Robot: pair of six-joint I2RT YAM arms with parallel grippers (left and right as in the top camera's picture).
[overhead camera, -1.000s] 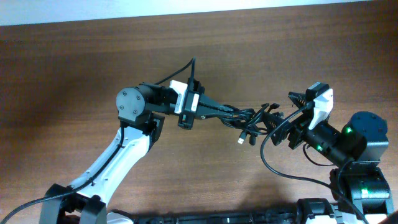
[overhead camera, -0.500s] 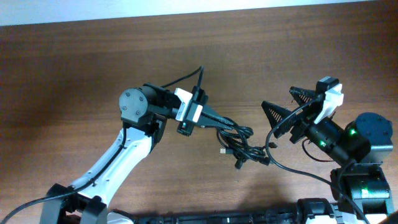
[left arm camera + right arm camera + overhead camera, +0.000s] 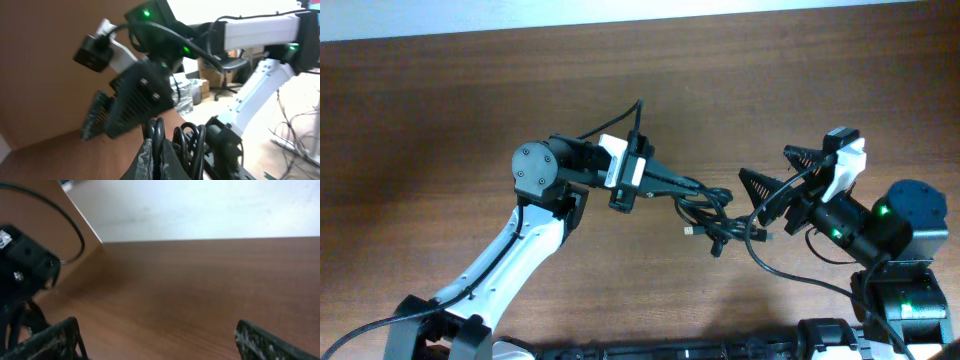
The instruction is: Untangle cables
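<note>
Overhead: the left gripper (image 3: 690,188) reaches rightward over the middle of the table (image 3: 470,100), clenched on the cables (image 3: 720,215). The left wrist view agrees: several black loops stand up out of the left fingers (image 3: 147,161), pinched between them.

The cables form one knotted black bundle just past the left fingertips, between the two grippers. Strands trail down and to the right from the grip. One short end with a small pale plug (image 3: 688,231) points toward the lower left. From overhead I cannot tell whether the lower part of the bundle lies on the wood or hangs just above it.

The right gripper (image 3: 782,170) is released, spread wide and facing the bundle from the right. Its nearer finger sits close beside the knot. In the right wrist view the ridged right fingers (image 3: 50,341) sit at the bottom corners of the frame. Only bare wood lies between them, and nothing is grasped.

A thicker black arm wire (image 3: 760,255) loops below the right gripper and passes near the bundle's right edge.
</note>
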